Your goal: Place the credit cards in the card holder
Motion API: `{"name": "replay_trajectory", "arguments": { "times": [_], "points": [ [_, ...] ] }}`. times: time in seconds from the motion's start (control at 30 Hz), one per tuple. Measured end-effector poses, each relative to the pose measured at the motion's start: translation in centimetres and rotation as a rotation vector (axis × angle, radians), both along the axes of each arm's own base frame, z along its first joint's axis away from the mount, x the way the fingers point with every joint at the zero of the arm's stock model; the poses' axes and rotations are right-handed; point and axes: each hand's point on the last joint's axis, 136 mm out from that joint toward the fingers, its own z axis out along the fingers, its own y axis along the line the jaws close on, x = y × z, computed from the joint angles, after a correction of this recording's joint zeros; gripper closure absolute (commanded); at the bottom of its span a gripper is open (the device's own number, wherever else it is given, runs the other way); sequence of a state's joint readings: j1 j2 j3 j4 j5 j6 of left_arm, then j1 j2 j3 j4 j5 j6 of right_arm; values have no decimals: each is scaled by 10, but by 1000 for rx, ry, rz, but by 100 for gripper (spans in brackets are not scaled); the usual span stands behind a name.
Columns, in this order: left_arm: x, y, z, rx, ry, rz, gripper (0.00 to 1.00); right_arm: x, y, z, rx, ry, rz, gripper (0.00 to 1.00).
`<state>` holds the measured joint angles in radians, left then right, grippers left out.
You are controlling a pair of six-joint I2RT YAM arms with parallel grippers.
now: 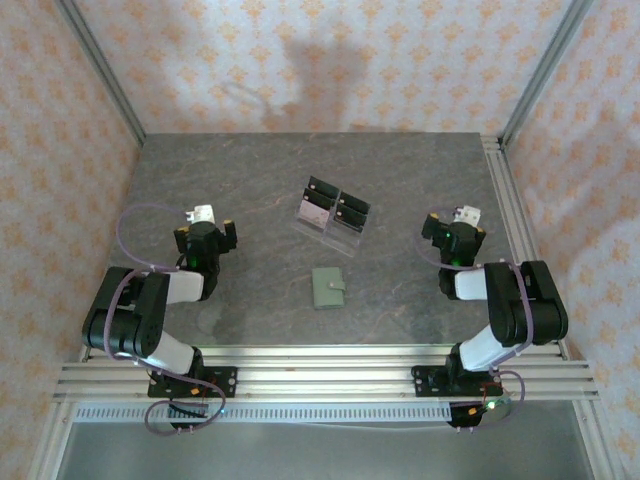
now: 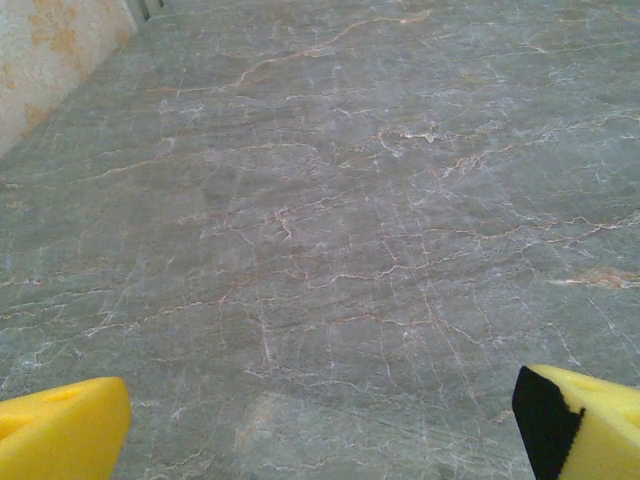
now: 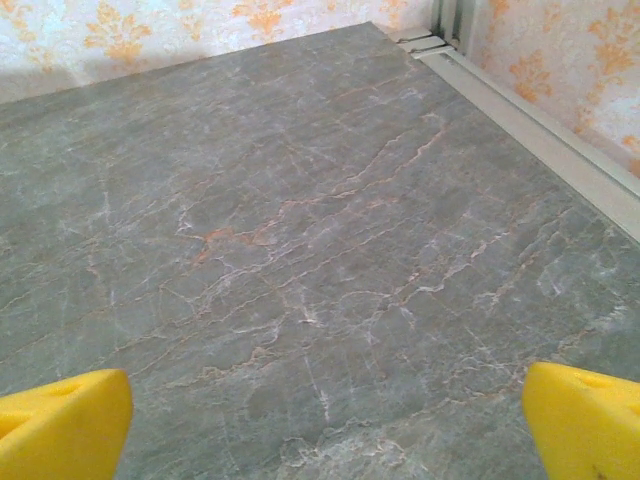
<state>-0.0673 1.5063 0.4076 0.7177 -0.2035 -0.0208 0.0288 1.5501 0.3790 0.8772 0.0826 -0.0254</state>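
Note:
The card holder (image 1: pixel 328 287), a small sage-green wallet with a tab and snap, lies flat near the table's middle front, between the two arms. The credit cards are inside the clear stand. My left gripper (image 1: pixel 206 228) (image 2: pixel 320 435) is to the wallet's left, open, with its yellow fingertips (image 2: pixel 60 430) wide apart over bare stone. To the wallet's right, my right gripper (image 1: pixel 456 232) (image 3: pixel 325 430) is likewise open, its fingertips (image 3: pixel 585 420) spread with nothing between them.
A clear stand holding black cards and a pale pinkish one stands just beyond the wallet. The grey marbled table (image 1: pixel 260 180) is enclosed by patterned walls with metal corner posts (image 1: pixel 535 70). A metal rail (image 3: pixel 540 130) runs along the table's right edge.

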Motion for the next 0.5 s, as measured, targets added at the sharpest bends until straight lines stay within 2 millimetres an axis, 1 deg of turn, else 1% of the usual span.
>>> {"name": "replay_trajectory", "arguments": {
  "times": [0.2, 0.5],
  "points": [
    [1, -2, 1, -5, -5, -9, 0, 0, 0, 4, 1, -21, -3, 1],
    [1, -2, 1, -7, -6, -12, 0, 3, 4, 2, 6, -4, 23, 1]
  ]
}}
